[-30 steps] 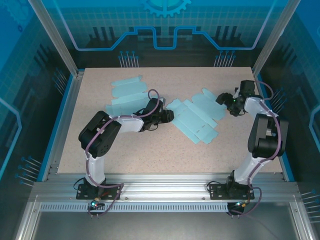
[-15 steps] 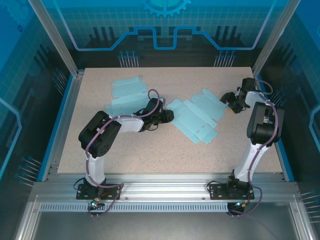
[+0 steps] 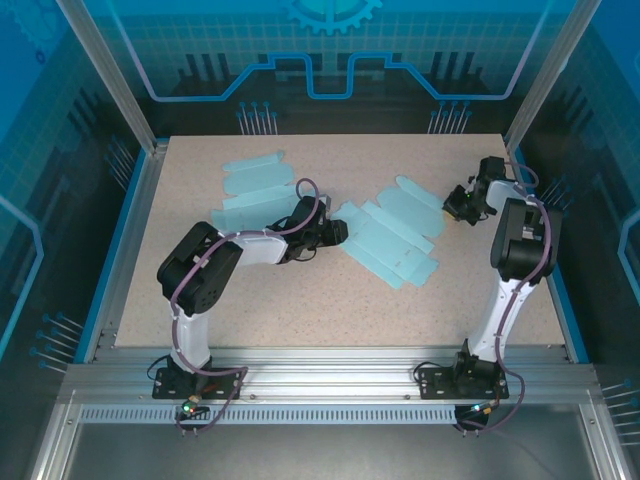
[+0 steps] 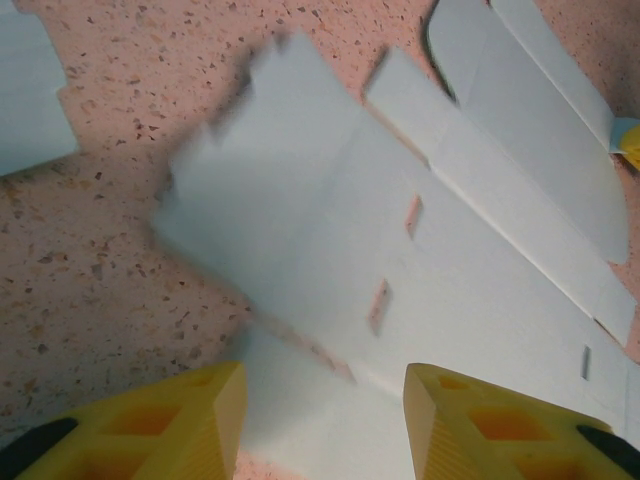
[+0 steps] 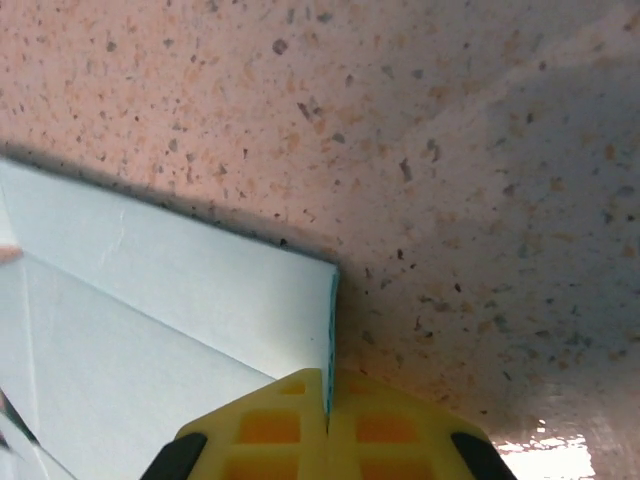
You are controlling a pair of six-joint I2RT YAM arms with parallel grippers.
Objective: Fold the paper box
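Speckled desk (image 3: 300, 310) has open room across its near half and down the right side. Flat box (image 3: 390, 235) lies unfolded right of centre, well inside the desk edges. Right fingers (image 5: 290, 425) are pressed together on the thin edge of its far-right flap corner. Left fingers (image 3: 335, 232) stand apart over its left flap. Spare blank (image 3: 255, 185) lies back-left, separate.

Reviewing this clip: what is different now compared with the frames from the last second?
The right gripper has closed. Its jaws stood open at the box blank's far right flap and are now shut on that flap's edge. The right arm's elbow pulled up, away from its base, and the blank seems to have shifted slightly left. The left gripper stays open at the blank's left end. The spare blank has not moved.
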